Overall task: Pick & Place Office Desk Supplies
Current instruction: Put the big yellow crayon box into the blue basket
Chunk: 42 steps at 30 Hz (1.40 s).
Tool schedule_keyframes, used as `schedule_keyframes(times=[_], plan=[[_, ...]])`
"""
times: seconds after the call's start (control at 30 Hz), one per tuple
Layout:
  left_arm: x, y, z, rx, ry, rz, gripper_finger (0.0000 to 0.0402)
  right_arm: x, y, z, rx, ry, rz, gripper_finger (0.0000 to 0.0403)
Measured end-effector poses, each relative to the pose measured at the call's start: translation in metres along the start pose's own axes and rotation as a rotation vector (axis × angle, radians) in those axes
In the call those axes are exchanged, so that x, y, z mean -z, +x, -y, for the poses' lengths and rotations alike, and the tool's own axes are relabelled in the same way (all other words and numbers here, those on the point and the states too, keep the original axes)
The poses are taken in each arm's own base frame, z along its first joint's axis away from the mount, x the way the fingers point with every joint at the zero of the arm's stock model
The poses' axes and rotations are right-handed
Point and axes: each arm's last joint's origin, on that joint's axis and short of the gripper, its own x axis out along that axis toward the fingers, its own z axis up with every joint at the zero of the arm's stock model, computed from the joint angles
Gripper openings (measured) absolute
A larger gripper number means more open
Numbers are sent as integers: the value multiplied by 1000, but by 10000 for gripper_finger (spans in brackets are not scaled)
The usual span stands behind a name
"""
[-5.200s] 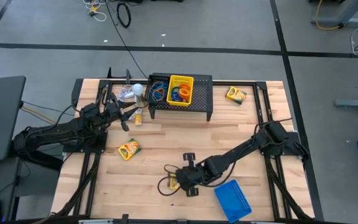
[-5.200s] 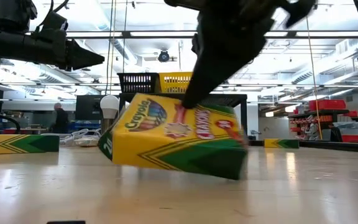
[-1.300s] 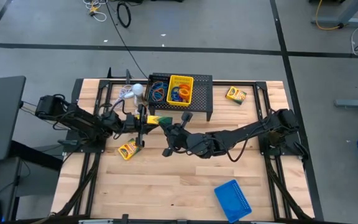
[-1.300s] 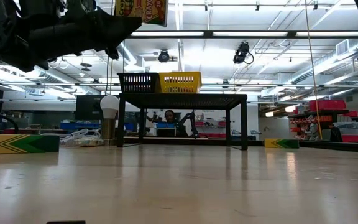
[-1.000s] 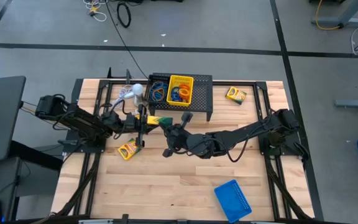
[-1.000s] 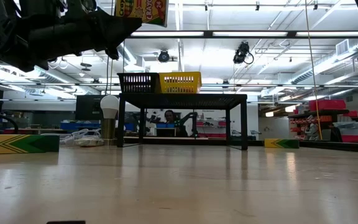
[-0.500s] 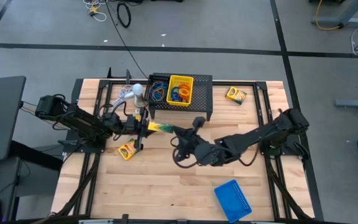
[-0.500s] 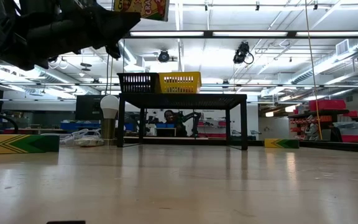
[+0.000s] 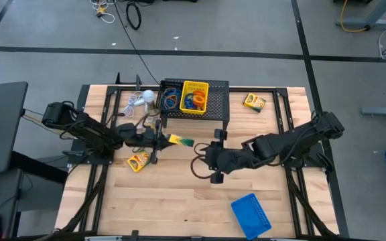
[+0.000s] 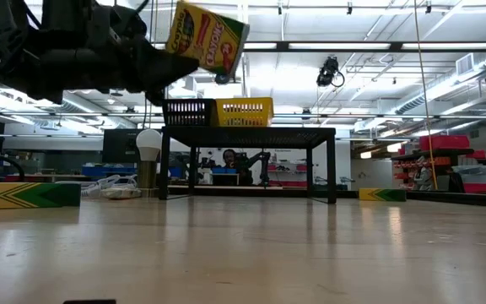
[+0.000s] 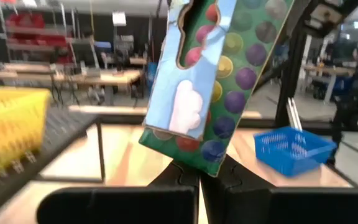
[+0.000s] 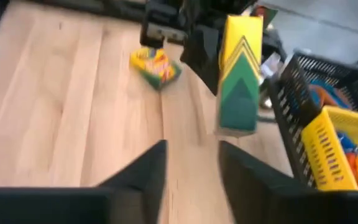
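A handover looks just finished: the left gripper (image 9: 161, 140) is pinched shut on a crayon box (image 9: 179, 140), holding it in the air in front of the black stand (image 9: 223, 114), and the next move probably calls for handing the box back to the right gripper. The left arm stretches well above the table from its left side, with the box upright between its fingers. The right gripper (image 9: 202, 159) hangs just beside and apart from the box, its fingers (image 12: 143, 175) spread and empty, pointing toward it.
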Motion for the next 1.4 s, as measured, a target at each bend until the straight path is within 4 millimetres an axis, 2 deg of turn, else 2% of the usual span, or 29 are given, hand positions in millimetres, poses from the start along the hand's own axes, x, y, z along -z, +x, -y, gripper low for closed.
schedule_keyframes(times=[0.13,0.27,0.47,0.7,0.93,1.27,1.4], plan=[[6,15,8,35,-3,-68,1,7,5,4,9,-2,-77,224],[12,35,18,30,10,-169,1,8,7,8,22,25,-90,257],[16,66,29,2,28,-296,1,11,5,6,5,64,-118,248],[8,90,38,14,65,-308,1,28,8,2,19,151,-217,244],[10,102,39,2,79,-339,1,44,21,-3,-5,169,-254,256],[10,115,34,6,72,-327,1,45,29,1,-12,177,-227,256],[8,116,35,13,72,-317,1,46,33,3,5,168,-230,241]])
